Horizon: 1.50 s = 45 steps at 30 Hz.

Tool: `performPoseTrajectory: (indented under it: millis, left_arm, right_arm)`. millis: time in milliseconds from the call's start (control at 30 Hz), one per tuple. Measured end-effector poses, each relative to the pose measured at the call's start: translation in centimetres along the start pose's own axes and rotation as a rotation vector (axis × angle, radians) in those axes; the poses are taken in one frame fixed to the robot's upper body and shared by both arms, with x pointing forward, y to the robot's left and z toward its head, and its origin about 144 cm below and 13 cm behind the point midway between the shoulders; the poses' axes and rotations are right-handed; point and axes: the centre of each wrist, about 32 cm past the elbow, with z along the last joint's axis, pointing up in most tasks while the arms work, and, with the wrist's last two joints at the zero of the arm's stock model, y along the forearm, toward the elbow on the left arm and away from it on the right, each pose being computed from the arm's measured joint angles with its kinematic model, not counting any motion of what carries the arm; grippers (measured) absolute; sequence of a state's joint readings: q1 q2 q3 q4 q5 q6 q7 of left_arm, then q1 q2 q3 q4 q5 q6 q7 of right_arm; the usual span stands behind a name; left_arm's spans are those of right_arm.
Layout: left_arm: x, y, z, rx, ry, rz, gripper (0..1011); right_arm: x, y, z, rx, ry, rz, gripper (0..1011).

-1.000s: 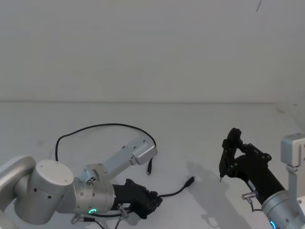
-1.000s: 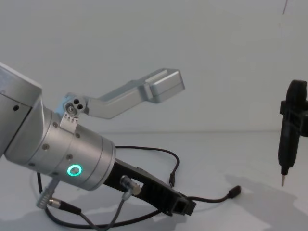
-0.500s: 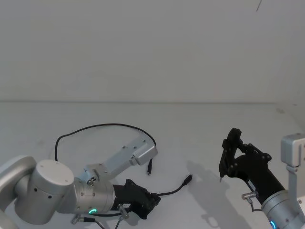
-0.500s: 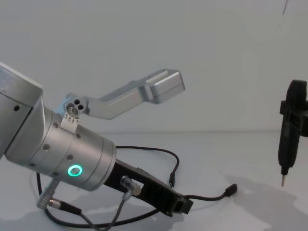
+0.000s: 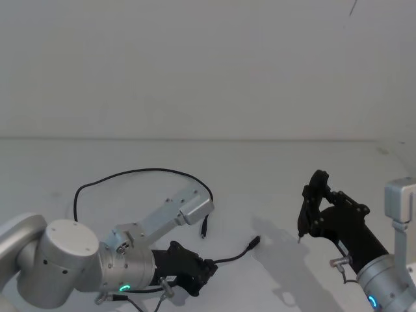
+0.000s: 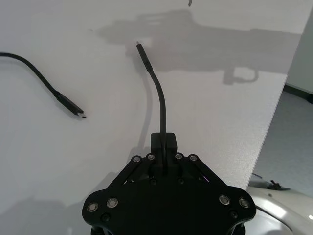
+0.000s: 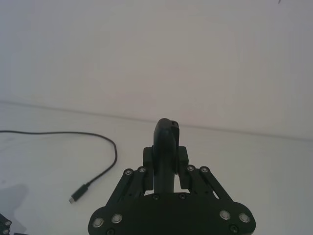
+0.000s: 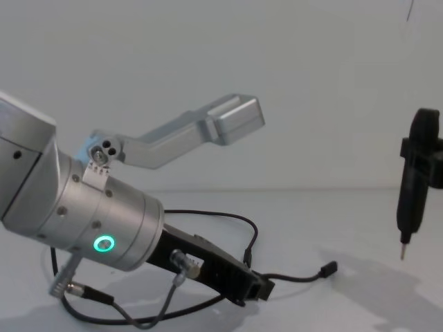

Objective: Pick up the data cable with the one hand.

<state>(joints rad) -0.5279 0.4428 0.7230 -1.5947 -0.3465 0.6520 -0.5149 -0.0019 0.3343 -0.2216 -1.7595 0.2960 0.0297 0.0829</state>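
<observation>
left gripper (image 5: 207,270), low over the table (image 5: 273,169) at the near edge: fingers closed to a narrow pinch on the data cable (image 5: 143,170). the left wrist view shows the cable (image 6: 161,98) leaving the fingertips of this gripper (image 6: 165,142) nearly in line with them.

from the left gripper, a short tail runs ahead and to the robot's right, ending in a small plug (image 5: 255,242). in the chest view this plug (image 8: 331,266) appears slightly raised above its shadow.

beyond the left gripper, the second plug (image 5: 203,229) lies on the table, and the remaining length sweeps in a wide loop farther back and to the robot's left. where it returns under the arm is hidden.

right gripper (image 5: 315,211), well apart to the robot's right of the left gripper, is clamped around a slim pen-like tool (image 5: 304,218), tip down and clear of the cable.

judgement: the left arm has the grip; the lift calls for a straight rise, with the loop trailing and liable to drag.

surface: flat, white. a plain pale wall (image 5: 208,65) stands behind.
</observation>
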Motion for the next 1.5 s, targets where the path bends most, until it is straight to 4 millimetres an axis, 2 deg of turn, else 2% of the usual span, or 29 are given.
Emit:
performPoseTrajectory:
  millis: [433, 867, 1500]
  left_arm:
    - [0.0, 1.8, 0.1, -0.088, -0.087, 0.043, 42]
    - [1.2, 3.7, 0.9, -0.143, -0.178, 0.013, 42]
    - [1.9, 4.9, 1.6, -0.161, -0.223, 0.004, 42]
  right_arm:
    - [1.2, 1.8, 1.9, 0.082, 0.05, 0.064, 279]
    - [3.2, 3.8, 4.2, 0.172, 0.108, 0.107, 279]
    - [4.7, 4.9, 5.4, 0.146, 0.207, 0.204, 279]
